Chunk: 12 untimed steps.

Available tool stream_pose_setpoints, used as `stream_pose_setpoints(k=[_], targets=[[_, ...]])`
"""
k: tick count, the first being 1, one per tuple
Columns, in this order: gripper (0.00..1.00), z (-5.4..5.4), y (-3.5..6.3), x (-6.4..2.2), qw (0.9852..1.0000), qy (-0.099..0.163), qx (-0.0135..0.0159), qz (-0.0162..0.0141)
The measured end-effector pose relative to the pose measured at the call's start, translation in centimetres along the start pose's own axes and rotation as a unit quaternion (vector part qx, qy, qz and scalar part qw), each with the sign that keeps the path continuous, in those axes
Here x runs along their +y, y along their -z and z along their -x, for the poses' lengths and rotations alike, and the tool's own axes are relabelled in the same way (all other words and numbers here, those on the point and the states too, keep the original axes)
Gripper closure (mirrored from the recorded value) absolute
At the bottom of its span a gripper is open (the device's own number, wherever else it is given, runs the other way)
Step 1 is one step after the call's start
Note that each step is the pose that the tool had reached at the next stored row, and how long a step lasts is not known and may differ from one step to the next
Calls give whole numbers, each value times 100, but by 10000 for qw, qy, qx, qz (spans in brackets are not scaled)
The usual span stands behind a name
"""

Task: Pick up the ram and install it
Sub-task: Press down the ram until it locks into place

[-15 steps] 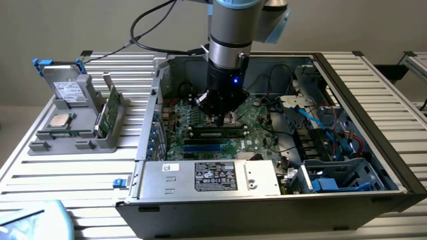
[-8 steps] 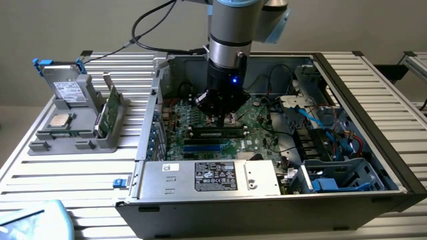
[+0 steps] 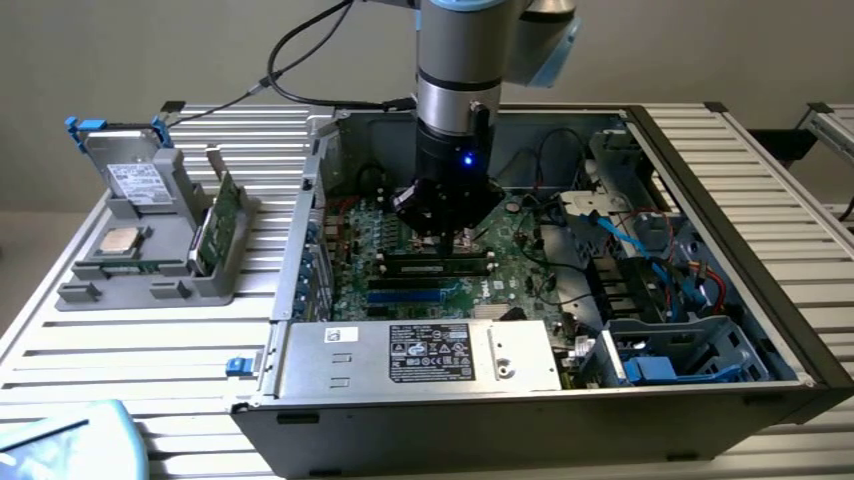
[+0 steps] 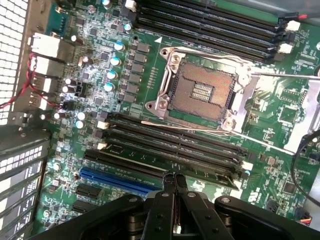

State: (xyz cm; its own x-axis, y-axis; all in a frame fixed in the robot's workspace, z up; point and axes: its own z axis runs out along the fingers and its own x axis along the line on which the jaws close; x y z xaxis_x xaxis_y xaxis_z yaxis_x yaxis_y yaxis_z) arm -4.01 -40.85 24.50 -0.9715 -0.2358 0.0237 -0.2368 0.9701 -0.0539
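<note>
The ram (image 3: 434, 266), a thin dark-green stick with black chips, lies along one of the black memory slots (image 4: 170, 145) of the motherboard (image 3: 521, 245) inside the open computer case. In the wrist view the ram (image 4: 145, 162) runs along the slot nearest my fingers, beside the blue slot (image 4: 117, 181). My gripper (image 3: 443, 238) hangs straight down over the middle of the stick. Its two black fingers (image 4: 167, 192) are shut together with nothing between them, tips right at the stick's top edge. Whether they touch it I cannot tell.
The empty processor socket (image 4: 200, 92) sits between two banks of slots. The power supply (image 3: 420, 355) fills the case's near side, and cables and a drive cage (image 3: 667, 350) the exterior view's right. A grey holder (image 3: 147, 275) outside carries a drive, a silver chip (image 3: 120, 240) and a bracketed green card (image 3: 220, 225).
</note>
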Motion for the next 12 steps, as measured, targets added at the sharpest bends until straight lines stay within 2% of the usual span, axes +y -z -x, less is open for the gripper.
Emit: stream_pose_setpoints(k=[3, 5, 9, 12], targets=[[89, 1, -2, 1, 9999, -144, -68, -21], [89, 1, -2, 1, 9996, -254, -95, -27], [89, 0, -10, 1, 9986, -518, -88, -26], [89, 1, -18, 1, 9972, -738, -74, -24]])
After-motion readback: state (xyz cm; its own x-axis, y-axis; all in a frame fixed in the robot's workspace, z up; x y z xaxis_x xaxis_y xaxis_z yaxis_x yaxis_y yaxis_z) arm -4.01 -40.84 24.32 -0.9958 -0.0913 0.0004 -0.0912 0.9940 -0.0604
